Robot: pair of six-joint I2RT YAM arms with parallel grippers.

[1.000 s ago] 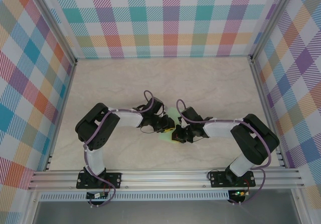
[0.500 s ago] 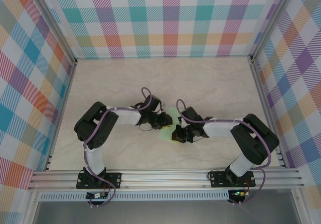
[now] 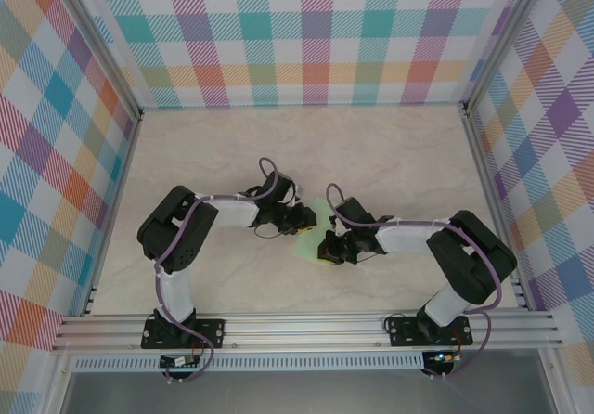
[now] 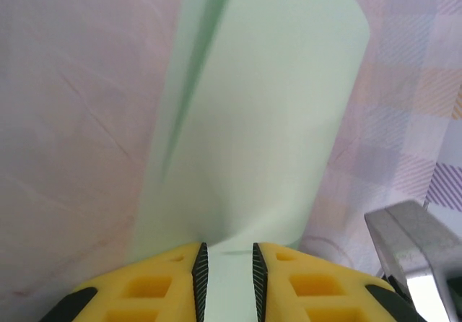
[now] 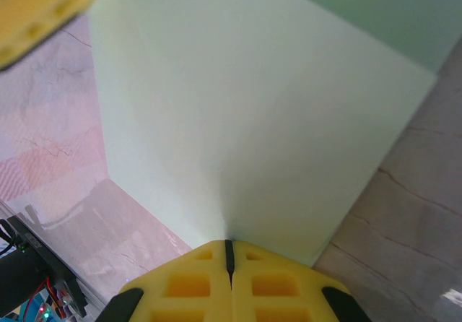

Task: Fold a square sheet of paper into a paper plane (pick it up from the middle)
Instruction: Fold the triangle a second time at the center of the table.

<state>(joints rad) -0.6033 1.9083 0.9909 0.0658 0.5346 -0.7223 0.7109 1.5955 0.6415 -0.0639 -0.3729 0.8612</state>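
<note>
A: Tools: right gripper [image 5: 229, 248] clamped on the square sheet of paper [image 5: 238, 105]; left gripper [image 4: 225, 268] narrowly apart around its edge. Sheet between them, mid table [image 3: 390, 154], toward near edge.
B: Risk: unclamped left side slips, crease skews.

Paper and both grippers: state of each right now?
square sheet of paper: folded over along a crease, not lying flat, pinched at one edge.
left gripper: fingers a little apart, paper running into the gap, no clear grip.
right gripper: fingers shut on the paper's edge.
</note>
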